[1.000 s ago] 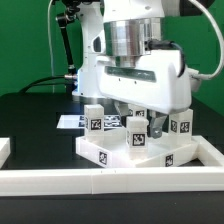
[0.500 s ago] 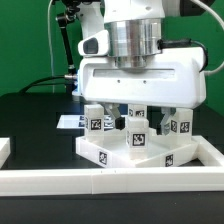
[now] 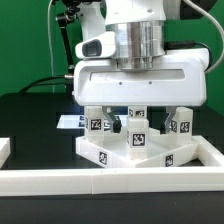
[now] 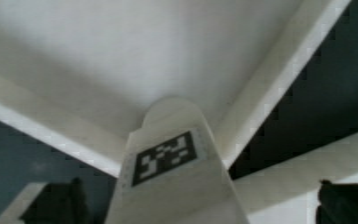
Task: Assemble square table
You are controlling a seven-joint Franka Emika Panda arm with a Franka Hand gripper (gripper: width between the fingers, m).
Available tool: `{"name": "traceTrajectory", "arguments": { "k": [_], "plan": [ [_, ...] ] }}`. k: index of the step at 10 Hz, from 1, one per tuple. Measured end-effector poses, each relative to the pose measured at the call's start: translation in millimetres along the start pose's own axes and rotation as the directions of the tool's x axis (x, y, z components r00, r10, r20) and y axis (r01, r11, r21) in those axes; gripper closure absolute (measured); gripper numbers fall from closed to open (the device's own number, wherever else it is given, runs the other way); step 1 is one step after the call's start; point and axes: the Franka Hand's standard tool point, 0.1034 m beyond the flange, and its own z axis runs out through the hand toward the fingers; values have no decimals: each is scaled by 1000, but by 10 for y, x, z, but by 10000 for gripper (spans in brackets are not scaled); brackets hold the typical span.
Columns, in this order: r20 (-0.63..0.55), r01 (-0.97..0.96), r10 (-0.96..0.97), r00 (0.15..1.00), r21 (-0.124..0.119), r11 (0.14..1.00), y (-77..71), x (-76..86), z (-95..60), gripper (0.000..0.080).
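Observation:
The square table's white slab (image 3: 120,155) lies flat inside the rails, its tagged edge facing front. Four white tagged legs stand upright on it: one at the exterior view's left (image 3: 93,122), one in the middle front (image 3: 138,131), one in the middle back and one at the right (image 3: 180,125). My gripper (image 3: 136,116) hangs straight down over the slab, its wide white hand just above the leg tops. In the wrist view a tagged leg (image 4: 167,155) rises between my two dark fingertips (image 4: 59,203), which stand apart from it on both sides. My gripper (image 4: 202,208) is open and holds nothing.
White barrier rails run along the front (image 3: 100,181), the exterior view's right (image 3: 212,152) and the left corner (image 3: 4,150). The marker board (image 3: 68,122) lies on the black table behind the slab. The robot's base and cables stand at the back.
My hand has turned about its vertical axis, from slanted to broadside to the exterior view. The slab and legs have not moved.

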Motion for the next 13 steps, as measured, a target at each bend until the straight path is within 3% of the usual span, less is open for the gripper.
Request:
{"name": "traceTrajectory", "arguments": {
  "k": [2, 4, 5, 6, 7, 10, 13],
  "plan": [
    [1, 145, -145, 989, -11, 989, 14, 2, -1, 150],
    [1, 148, -148, 989, -14, 989, 8, 6, -4, 162],
    [1, 147, -147, 989, -14, 989, 16, 7, -2, 316],
    [1, 147, -147, 989, -14, 989, 16, 7, -2, 316],
    [1, 144, -144, 990, -14, 989, 17, 8, -2, 513],
    [0, 102, -102, 995, -13, 995, 17, 8, -2, 511],
    [-5, -280, 280, 960, -11, 960, -11, 8, -1, 511]
  ]
}}
